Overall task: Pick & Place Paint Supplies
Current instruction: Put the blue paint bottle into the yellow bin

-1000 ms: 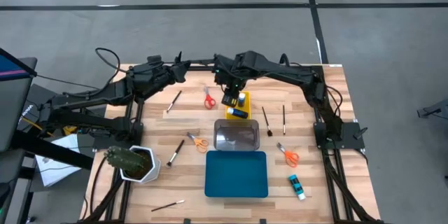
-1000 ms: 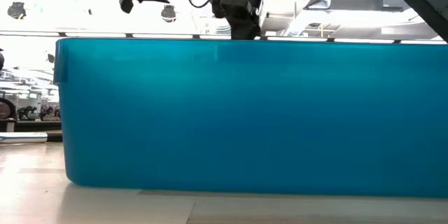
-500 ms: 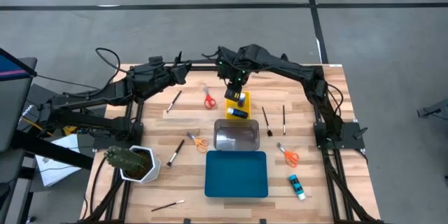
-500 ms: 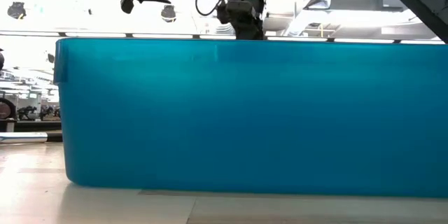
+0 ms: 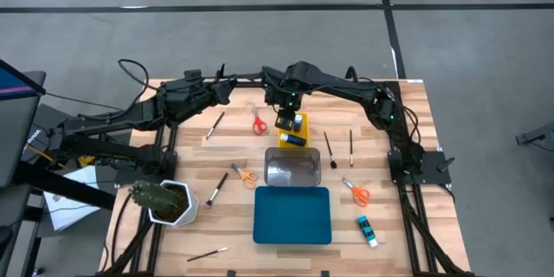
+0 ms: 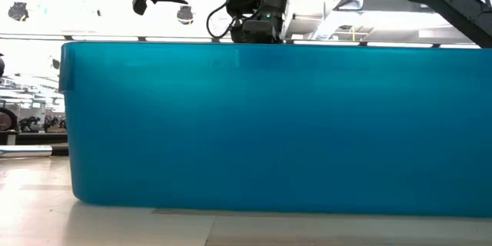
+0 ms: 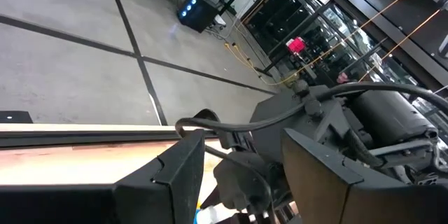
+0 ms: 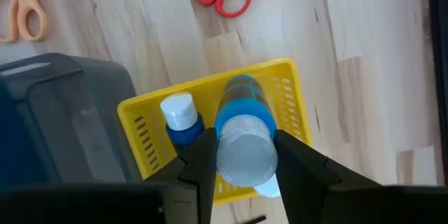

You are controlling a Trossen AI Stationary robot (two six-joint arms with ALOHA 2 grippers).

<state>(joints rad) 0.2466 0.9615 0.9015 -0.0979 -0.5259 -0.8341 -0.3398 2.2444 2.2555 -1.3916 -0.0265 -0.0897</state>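
Observation:
My right gripper (image 5: 285, 121) hangs over the yellow tray (image 5: 283, 141) and is shut on a blue bottle with a white cap (image 8: 242, 105). A second blue bottle (image 8: 183, 119) lies in the tray on the near side of it. My left gripper (image 5: 227, 89) waits open above the far left of the table, touching nothing. Red scissors (image 5: 258, 123), orange scissors (image 5: 245, 175) (image 5: 357, 193), several brushes (image 5: 215, 125) (image 5: 329, 150) (image 5: 351, 147) and one more blue bottle (image 5: 366, 231) lie flat on the wood. My right gripper pinches the blue bottle at its white cap end (image 8: 243, 155) between both fingers (image 8: 199, 161), coming from above and pointing almost straight down. The bottle points away from the fingers into the yellow tray. I cannot tell whether its lower end touches the tray floor.
A clear tray (image 5: 291, 170) and a blue tray (image 5: 293, 215) sit near of the yellow one; the blue tray's wall (image 6: 269, 123) fills the low view. A cactus in a white pot (image 5: 163, 201) stands at the near left. More brushes (image 5: 217, 188) (image 5: 208, 254) lie at the left.
My right gripper rose a little toward the far edge, then came back down over the yellow tray, and its wrist has turned. The bottles in the tray and everything on the table stayed where they were.

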